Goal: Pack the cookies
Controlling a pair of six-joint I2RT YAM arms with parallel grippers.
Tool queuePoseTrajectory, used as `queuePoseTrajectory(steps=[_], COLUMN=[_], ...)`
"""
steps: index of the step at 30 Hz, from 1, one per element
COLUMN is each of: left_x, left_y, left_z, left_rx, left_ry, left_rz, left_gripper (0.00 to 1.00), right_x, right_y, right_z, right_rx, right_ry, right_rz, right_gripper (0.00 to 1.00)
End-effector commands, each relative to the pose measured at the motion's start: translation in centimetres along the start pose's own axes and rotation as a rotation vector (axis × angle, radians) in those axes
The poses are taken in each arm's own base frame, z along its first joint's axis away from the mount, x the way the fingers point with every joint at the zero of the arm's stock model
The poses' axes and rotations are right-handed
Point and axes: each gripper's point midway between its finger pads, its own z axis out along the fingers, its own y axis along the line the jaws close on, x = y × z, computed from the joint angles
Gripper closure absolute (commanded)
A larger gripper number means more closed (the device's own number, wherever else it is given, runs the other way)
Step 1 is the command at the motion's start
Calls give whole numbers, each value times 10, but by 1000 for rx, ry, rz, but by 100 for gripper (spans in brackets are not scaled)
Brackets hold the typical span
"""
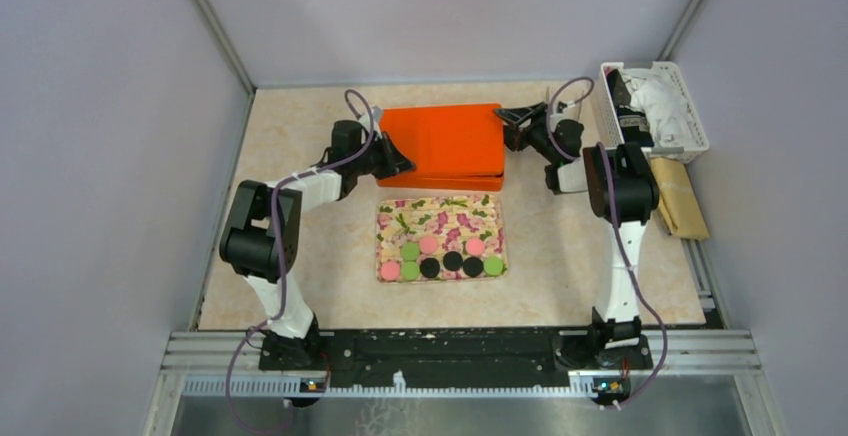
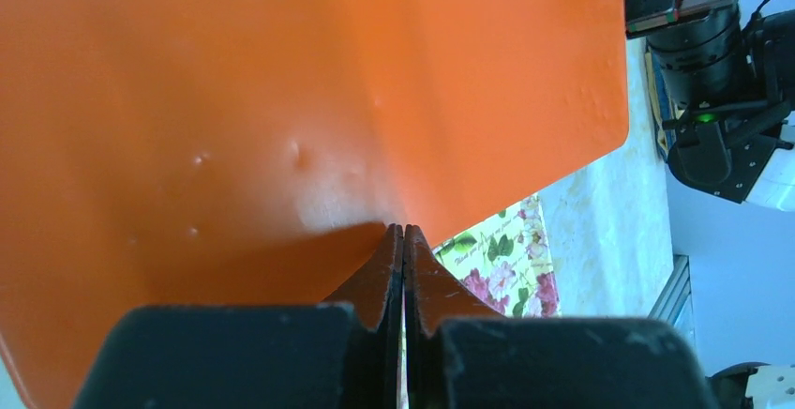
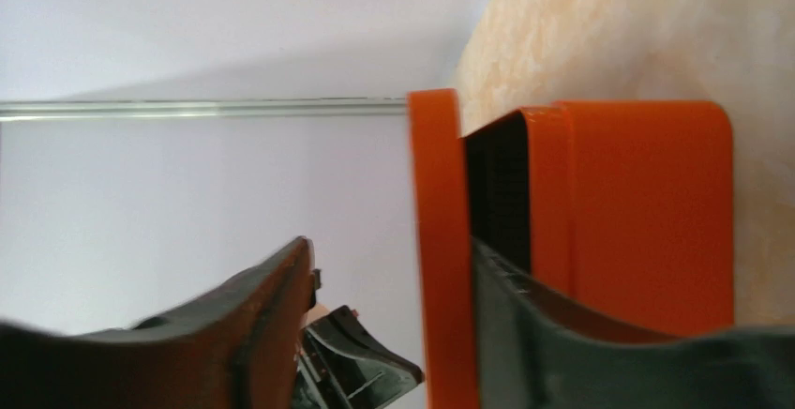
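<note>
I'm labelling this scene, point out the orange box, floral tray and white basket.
orange box (image 1: 440, 136): top external view, lid's middle.
floral tray (image 1: 440, 214): top external view, bare pattern.
white basket (image 1: 689, 106): top external view, right wall.

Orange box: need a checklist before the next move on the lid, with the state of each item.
1. Right hand straddles the edge of the lid: ok, one finger on each side.
2. Right hand closed on lid: not ok, a gap shows beside the outer finger.
3. Lid raised off base: ok, a dark gap shows between them.
4. Left hand gripping lid: not ok; its fingers are pressed together against the orange surface.
5. Cookies on floral tray, apart from the box: ok.
</note>
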Motion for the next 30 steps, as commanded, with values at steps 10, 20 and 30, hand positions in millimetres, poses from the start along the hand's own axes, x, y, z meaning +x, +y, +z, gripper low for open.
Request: queuePoseTrajectory(steps=[10,20,30], left_x=[11,21,12], left_y=[0,4,-9], left_z=[9,16,25], left_rx=[33,43,74], left_ry=[25,49,41], left_rz=[-5,-24,-14], left_gripper=[100,100,100], right_x=[-16,-32,-41], right_y=[43,46,39], right_z=[-17,-31,-43], right_rx=[73,151,313], right_ry=[-37,-121,-148], right_rz=[-172,-256,-362], right_gripper=[22,21,28])
